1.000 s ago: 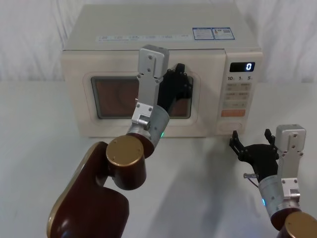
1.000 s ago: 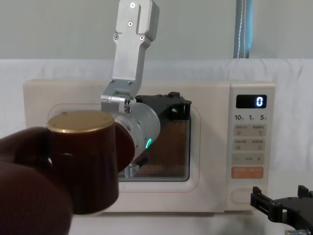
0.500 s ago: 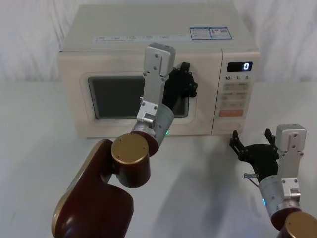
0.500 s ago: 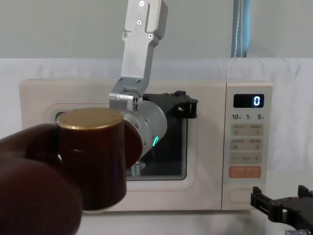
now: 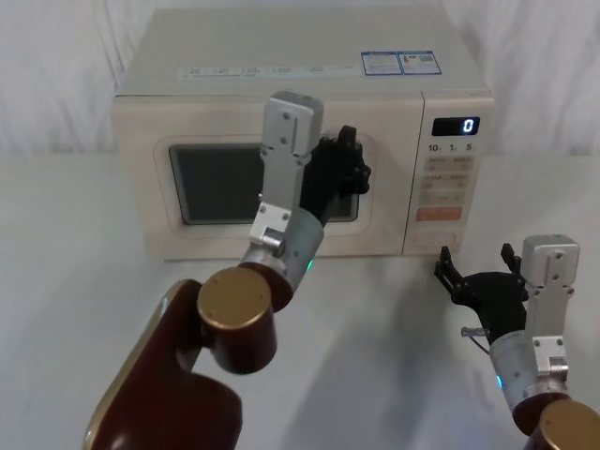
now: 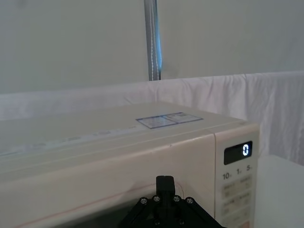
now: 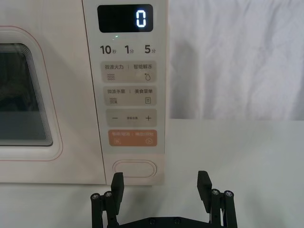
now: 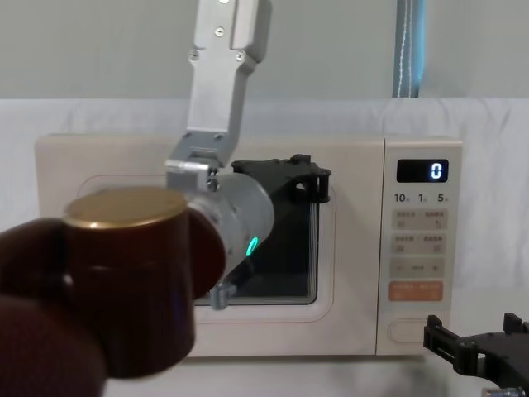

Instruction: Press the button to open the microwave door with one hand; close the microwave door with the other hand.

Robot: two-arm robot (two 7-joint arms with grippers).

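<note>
The cream microwave door (image 5: 141,187) lies flush with the oven front, and its glass window is dark. My left gripper (image 5: 349,161) is shut and hovers close to the door's right edge (image 8: 355,248), by the window's upper corner; whether it touches the door I cannot tell. In the left wrist view its joined fingertips (image 6: 165,183) point at the door's top strip. The wide blank button (image 7: 134,168) sits at the bottom of the control panel (image 5: 438,240). My right gripper (image 7: 160,178) is open, low above the table, just before and below the button (image 8: 411,331).
The microwave (image 5: 281,47) stands at the back of a white-covered table (image 5: 75,281), with a white curtain behind it. Its display (image 7: 125,18) reads 0, above an orange key (image 7: 132,137). My left arm's brown elbow (image 8: 124,273) blocks much of the chest view.
One second ago the door stood slightly ajar with the inside lit; now it is shut and dark. My left gripper pushed it in, then eased back a little. The right arm has not moved.
</note>
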